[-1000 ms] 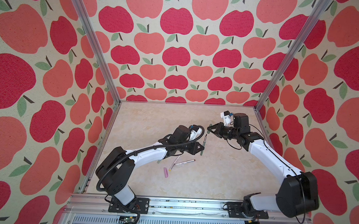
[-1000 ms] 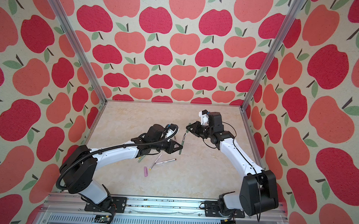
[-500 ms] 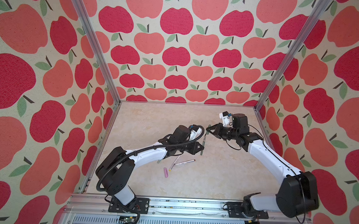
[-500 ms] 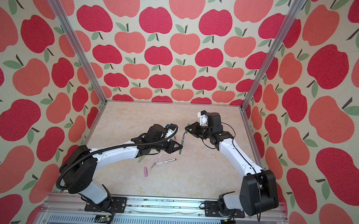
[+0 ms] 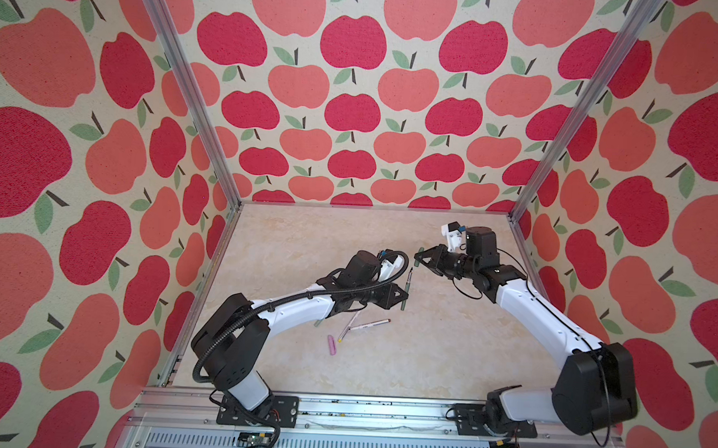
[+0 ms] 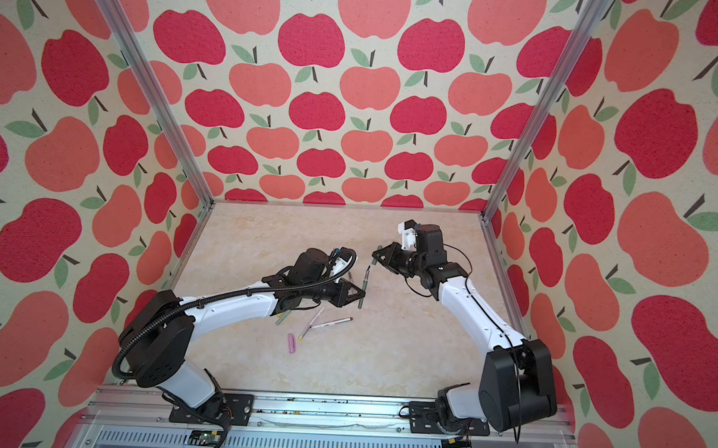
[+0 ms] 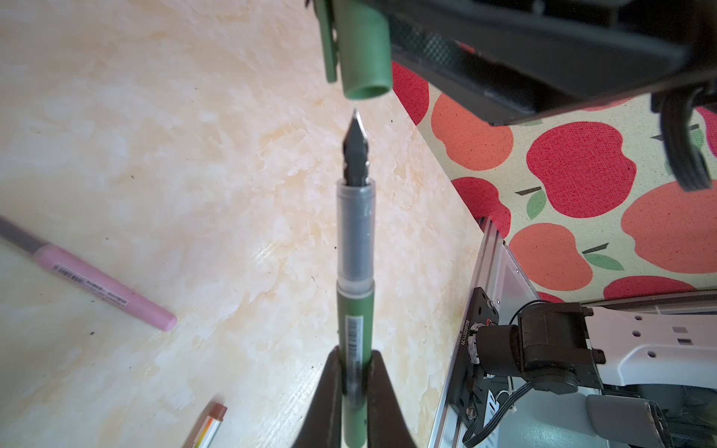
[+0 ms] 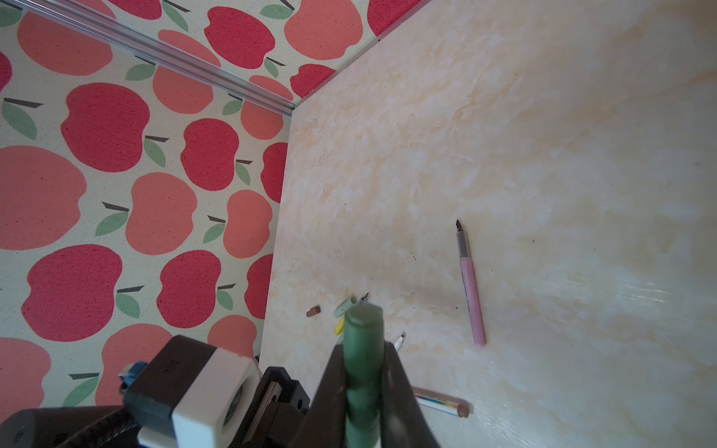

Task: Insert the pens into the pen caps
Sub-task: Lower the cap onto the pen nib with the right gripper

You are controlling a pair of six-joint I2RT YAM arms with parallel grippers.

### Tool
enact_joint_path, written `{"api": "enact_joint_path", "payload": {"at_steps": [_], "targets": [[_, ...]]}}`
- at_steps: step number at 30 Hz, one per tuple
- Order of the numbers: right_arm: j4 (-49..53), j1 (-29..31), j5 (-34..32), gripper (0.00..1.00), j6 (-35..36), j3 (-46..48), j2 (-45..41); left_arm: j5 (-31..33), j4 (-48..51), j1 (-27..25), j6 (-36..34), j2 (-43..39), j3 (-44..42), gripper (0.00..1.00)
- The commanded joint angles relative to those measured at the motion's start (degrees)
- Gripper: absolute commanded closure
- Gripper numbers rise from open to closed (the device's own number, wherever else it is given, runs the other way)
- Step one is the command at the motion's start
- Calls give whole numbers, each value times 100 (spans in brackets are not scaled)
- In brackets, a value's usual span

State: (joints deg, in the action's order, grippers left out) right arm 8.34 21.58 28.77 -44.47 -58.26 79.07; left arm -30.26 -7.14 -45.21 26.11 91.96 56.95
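apple-print walls enclose a marbled cream tabletop. the left arm and the right arm reach toward each other above its middle. the left gripper is clamped on the barrel of the dark green pen, held off the table with its dark nib aimed at the right gripper. the right gripper is closed tight around the dark green cap. the cap's open mouth sits just off the nib, nearly in line with it, a small gap between them. a pink pen lies uncapped on the table. two white pens lie in a v just beside the left arm, with a pink cap near them. a brown cap, a light green cap and a yellow cap cluster near the foot of a wall.
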Motion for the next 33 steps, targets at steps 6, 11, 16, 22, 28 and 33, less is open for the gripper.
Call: {"api": "enact_joint_path", "payload": {"at_steps": [6,11,16,22,28,33], "targets": [[-140,51,50,94,-57,-170,189,38,-117,-14,41,81,-44,100],[-165,110,49,94,-62,-142,189,21,-121,-13,43,95,-45,100],[-166,115,36,94,-62,-193,154,27,-138,-14,58,96,-77,100],[-136,131,34,95,-71,-199,77,44,-163,-14,61,93,-112,100],[-106,138,28,95,-45,-177,21,33,-201,-12,77,111,-126,100],[-104,198,49,95,-18,-112,70,47,-198,-13,79,90,-116,100]]}}
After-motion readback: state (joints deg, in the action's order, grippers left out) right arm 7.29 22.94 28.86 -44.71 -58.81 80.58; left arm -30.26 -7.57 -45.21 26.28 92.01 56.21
